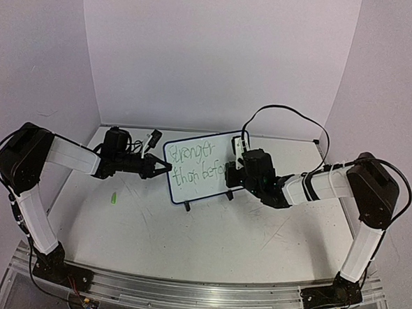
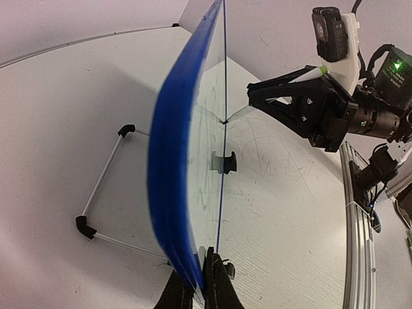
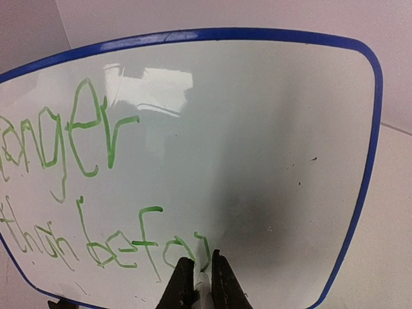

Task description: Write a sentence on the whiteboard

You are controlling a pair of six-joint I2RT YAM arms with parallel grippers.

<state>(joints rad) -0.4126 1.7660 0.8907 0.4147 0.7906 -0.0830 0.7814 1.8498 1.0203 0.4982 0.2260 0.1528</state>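
Bench (image 1: 186,251) has a small green bit (image 1: 111,198) lying at its 9 o'clock. Next, left fingers (image 1: 162,167) are pinched tight on the whiteboard's (image 1: 211,190) 9 o'clock edge; board stands upright mid-bench. Green sentence (image 1: 197,164) reads "Stronger than befo". At the board's 4 o'clock, right fingers (image 1: 231,174) are clamped on a white pen (image 2: 301,77), tip against the board just past the last letter.

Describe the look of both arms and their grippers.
The left arm and right arm have white link shells between black joint housings. The left gripper and right gripper are black, with tapering angular fingers. A black cable loops over the right wrist, which carries a white camera mount and a green light.
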